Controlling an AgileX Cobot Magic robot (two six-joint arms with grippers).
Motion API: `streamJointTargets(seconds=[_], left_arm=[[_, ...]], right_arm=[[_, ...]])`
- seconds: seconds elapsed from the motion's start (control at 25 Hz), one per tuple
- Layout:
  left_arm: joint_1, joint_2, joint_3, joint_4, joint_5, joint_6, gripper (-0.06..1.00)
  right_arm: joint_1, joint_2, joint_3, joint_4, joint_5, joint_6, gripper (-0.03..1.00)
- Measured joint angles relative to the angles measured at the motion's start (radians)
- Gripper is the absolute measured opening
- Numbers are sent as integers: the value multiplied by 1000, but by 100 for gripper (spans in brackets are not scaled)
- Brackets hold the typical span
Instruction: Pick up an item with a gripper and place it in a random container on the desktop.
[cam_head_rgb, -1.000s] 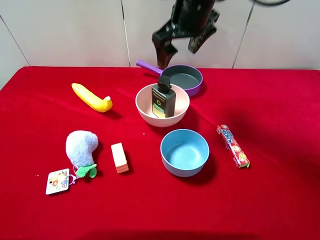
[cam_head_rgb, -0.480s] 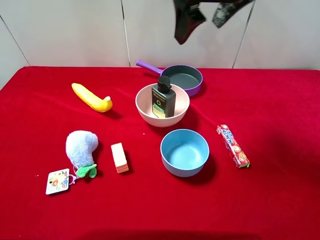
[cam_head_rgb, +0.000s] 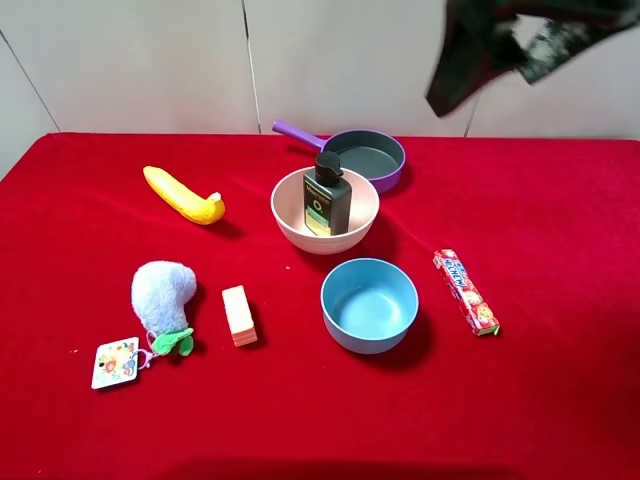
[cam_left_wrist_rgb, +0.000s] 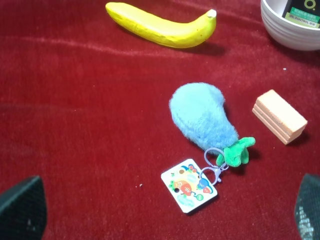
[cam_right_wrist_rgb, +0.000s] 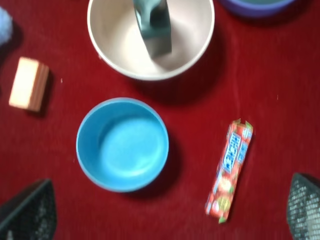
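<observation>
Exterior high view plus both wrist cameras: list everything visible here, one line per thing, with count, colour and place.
Dark grey-green pump bottle: 1, black cap, standing in the pink bowl.
Pale pink ribbed bowl: 1, mid-table.
Blue bowl: 1, in front of the pink bowl.
Purple pan: 1, behind the pink bowl.
Red candy box: 1, right of the blue bowl.
Yellow banana: 1, left rear.
Fluffy blue plush keychain: 1, green leaves, card tag, left front.
Orange block: 1, beside the plush.
Red tablecloth: 1.
Right hand: black, open, raised at upper right.
Left hand: only dark fingertips, open.
</observation>
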Motion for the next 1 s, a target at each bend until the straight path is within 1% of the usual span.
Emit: streamJointTargets(seconds=[0.44, 0.8, 0.92, 1.0], left_arm=[[0, 0, 0, 0, 0, 0, 100], [0, 0, 0, 0, 0, 0, 100], [0, 0, 0, 0, 0, 0, 100], [0, 0, 0, 0, 0, 0, 100]], right_arm=[[0, -303, 289, 0, 1, 1, 69], [-3, -607, 488, 0, 2, 44, 69], [-56, -713, 558, 4, 3, 44, 69], [-126, -800, 608, 3, 4, 49, 69]])
